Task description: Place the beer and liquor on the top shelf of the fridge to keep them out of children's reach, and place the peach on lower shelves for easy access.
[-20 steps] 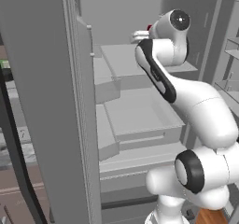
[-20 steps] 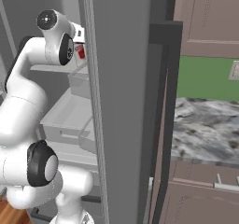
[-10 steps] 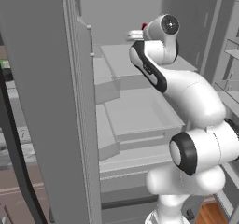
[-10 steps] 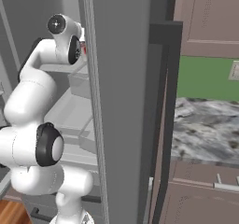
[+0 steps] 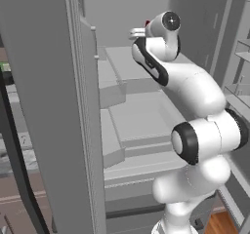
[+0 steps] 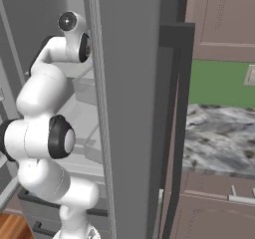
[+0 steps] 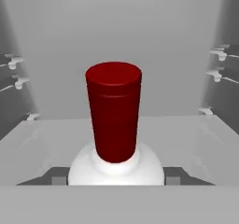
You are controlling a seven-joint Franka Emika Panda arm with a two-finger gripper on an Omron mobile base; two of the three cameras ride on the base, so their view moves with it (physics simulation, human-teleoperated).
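The liquor [image 7: 114, 111] fills the middle of the hand view: a red cap over white shoulders. My gripper [image 7: 115, 177] is shut on it, one dark finger [image 7: 58, 177] on each side of the bottle's body. In the left base view the hand reaches high into the fridge [image 5: 195, 13], and a bit of the liquor's red cap [image 5: 147, 22] peeks past the wrist. A flat pale grey shelf panel [image 7: 191, 134] lies under the bottle; I cannot tell which shelf it is. Lower shelves [image 5: 141, 116] with thick fronts step down below the arm. The beer and the peach are out of view.
The fridge's open door [image 5: 49, 111] stands close on the left with its black bar handle [image 5: 14, 179]. Door racks [image 5: 239, 91] are on the right. In the right base view, a grey door [image 6: 134, 108], brown cabinets [image 6: 224, 19] and a marble counter [image 6: 219, 138].
The arm has swung left and a little up, carrying the red-capped bottle deeper into the upper part of the fridge. The elbow has risen and moved farther from the base cameras.
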